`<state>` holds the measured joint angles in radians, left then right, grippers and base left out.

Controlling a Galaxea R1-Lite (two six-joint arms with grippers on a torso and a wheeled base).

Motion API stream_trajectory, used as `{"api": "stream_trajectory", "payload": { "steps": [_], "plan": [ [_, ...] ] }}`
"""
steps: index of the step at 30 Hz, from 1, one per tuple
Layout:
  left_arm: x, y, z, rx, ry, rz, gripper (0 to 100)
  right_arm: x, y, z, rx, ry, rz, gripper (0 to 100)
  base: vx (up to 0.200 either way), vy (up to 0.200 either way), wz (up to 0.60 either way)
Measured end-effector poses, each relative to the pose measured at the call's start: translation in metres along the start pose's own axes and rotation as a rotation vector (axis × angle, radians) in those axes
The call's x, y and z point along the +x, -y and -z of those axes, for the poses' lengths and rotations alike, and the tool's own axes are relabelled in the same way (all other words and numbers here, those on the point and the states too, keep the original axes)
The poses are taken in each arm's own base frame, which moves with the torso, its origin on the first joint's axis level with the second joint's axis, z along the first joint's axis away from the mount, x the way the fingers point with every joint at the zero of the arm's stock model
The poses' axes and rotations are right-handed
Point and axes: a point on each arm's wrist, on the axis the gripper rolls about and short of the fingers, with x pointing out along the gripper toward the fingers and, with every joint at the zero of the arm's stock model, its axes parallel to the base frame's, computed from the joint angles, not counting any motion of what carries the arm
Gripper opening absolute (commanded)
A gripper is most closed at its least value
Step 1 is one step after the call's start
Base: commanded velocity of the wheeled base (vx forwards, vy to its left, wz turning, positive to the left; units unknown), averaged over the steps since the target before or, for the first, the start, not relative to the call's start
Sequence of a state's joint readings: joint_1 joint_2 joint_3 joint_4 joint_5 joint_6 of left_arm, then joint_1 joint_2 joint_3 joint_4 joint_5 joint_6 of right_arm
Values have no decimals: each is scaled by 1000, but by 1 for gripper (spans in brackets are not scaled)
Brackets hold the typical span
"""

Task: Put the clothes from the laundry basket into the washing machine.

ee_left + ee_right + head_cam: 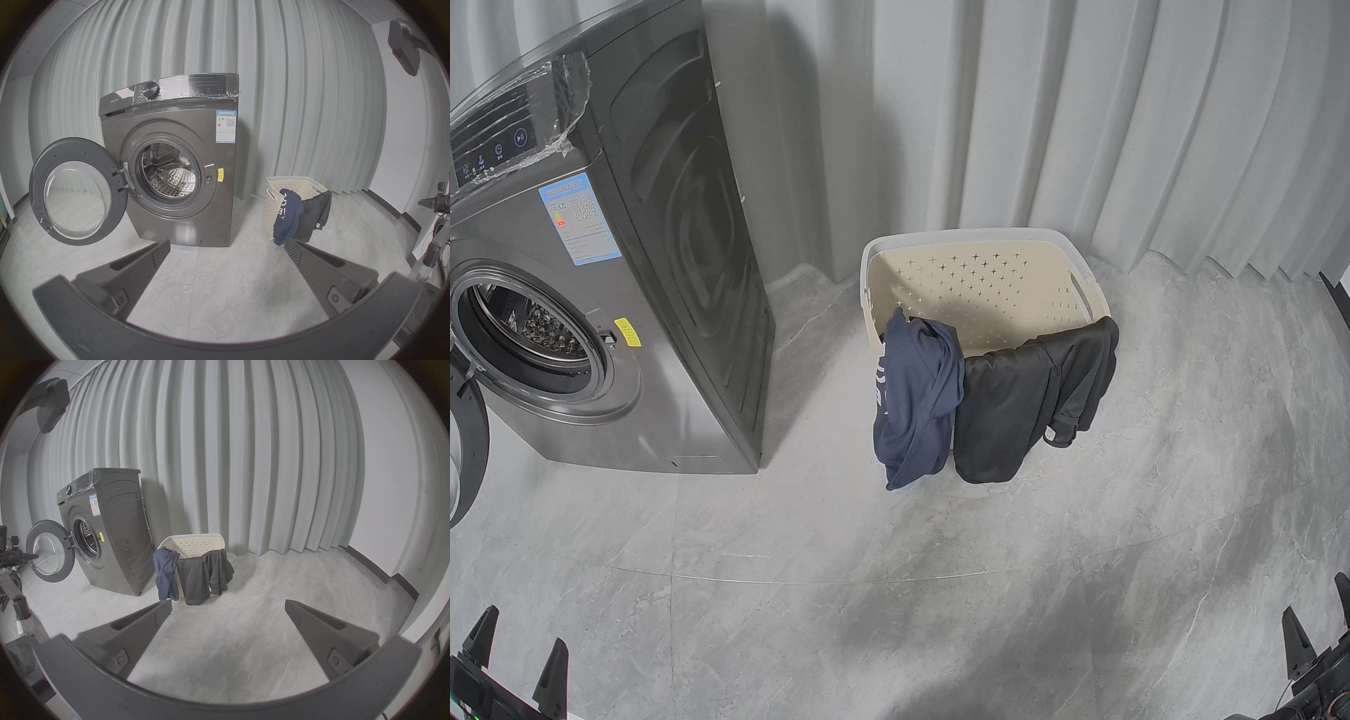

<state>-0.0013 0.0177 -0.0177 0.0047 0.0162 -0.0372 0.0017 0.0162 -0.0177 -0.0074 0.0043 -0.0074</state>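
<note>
Clothes [1012, 412], one navy and one black, hang over the basket's [975, 236] near rim, beside the open washer [670, 244]. Left end effector [520, 647] and right end effector [1317, 609] gape wide, empty, well short. Approach closer, then pinch bunched fabric at the rim.

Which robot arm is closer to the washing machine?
Left. The left gripper is in front of the washing machine, apart from it; the right gripper is off to the other side, beyond the laundry basket.

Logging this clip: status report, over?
Both open, empty: left gripper, right gripper. The navy top and black garment draped over laundry basket rim. The washing machine door open.
</note>
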Motion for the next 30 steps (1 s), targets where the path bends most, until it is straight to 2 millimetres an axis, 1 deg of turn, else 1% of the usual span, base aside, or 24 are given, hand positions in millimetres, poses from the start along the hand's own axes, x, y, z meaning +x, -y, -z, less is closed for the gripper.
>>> {"api": "stream_trajectory", "payload": {
  "steps": [2, 11, 17, 30],
  "plan": [
    [0, 0, 0, 0, 0, 0, 100, 0, 0, 0, 0, 0, 0, 100, 0, 0, 0],
    [0, 0, 0, 0, 0, 0, 100, 0, 0, 0, 0, 0, 0, 100, 200, 0, 0],
    [0, 0, 0, -1, 0, 0, 100, 0, 0, 0, -1, 0, 0, 100, 0, 0, 0],
    [0, 0, 0, 0, 0, 0, 100, 0, 0, 0, -1, 0, 0, 100, 0, -200, 0]
  ]
}}
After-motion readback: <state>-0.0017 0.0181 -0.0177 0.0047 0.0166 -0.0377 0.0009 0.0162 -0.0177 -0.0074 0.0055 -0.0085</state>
